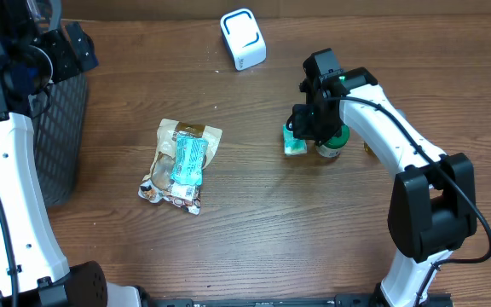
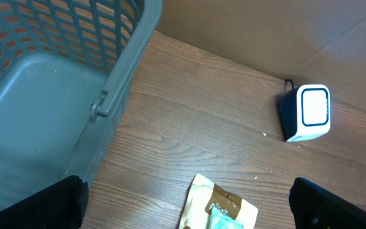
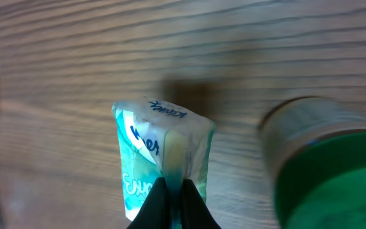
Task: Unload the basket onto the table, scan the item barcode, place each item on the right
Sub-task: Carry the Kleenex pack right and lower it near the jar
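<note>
The right gripper (image 3: 173,194) pinches the small teal-and-white plastic packet (image 3: 151,152); setting it down beside the green-lidded jar remains undone.

wooden table (image 1: 262,247) with basket (image 1: 62,128), scanner (image 1: 243,38), snack packets (image 1: 181,164), teal packet (image 1: 294,145), green-lidded jar (image 1: 331,147)

There was one scanner (image 1: 243,38), one basket (image 1: 62,128), one jar (image 1: 332,148), one teal pack (image 1: 294,145), and at least two heaped pouches (image 1: 181,162).
</note>
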`<state>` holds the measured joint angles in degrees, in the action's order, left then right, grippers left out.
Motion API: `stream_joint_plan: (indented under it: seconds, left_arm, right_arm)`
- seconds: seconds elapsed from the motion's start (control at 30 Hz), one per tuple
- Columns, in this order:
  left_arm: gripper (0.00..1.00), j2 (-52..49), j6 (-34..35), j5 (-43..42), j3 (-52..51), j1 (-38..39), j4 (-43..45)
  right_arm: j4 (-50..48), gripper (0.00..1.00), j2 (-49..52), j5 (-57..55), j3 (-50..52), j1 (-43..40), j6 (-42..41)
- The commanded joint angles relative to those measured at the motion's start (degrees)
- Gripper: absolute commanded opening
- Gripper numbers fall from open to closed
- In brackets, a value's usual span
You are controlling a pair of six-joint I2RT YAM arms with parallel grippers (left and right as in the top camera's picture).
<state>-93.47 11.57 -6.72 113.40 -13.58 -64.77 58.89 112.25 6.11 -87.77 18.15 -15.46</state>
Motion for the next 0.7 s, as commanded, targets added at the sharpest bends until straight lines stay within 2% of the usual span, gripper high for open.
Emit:
stream_joint_plan:
  seconds: [0.0, 0.33, 0.5, 0.53, 0.57, 0.63, 0.67]
  left_arm:
    - [1.0, -0.17, -0.9, -0.35, 1.49, 0.11, 0.07]
    - [1.0, -0.17, -0.9, -0.35, 1.46, 0.09, 0.07]
    - [1.0, -0.17, -0.87, -0.35, 1.46, 0.11, 0.07]
    - [1.0, -0.17, -0.9, -0.35, 1.49, 0.11, 0.07]
    - [1.0, -0.17, -0.87, -0.35, 1.49, 0.11, 0.07]
    - [1.0, -0.17, -0.87, -0.35, 1.49, 0.11, 0.07]
    - [1.0, -0.17, -0.87, -0.35, 1.49, 0.11, 0.07]
  right_arm:
    - [-1.05, 0.04, 0.39, -9.11, 1.86, 0.2, -4.96]
    - [3.39, 0.06, 0.39, -8.7, 2.99, 0.15, -5.55]
    - [6.99, 0.14, 0.39, -6.88, 3.02, 0.15, -5.55]
    - [7.28, 0.18, 0.39, -6.88, 3.02, 0.15, -5.55]
    - [7.28, 0.26, 0.39, -6.88, 3.02, 0.15, -5.53]
    - [6.99, 0.49, 0.39, -6.84, 2.91, 0.15, -5.27]
    - [6.91, 0.56, 0.37, -6.8, 2.58, 0.15, -4.83]
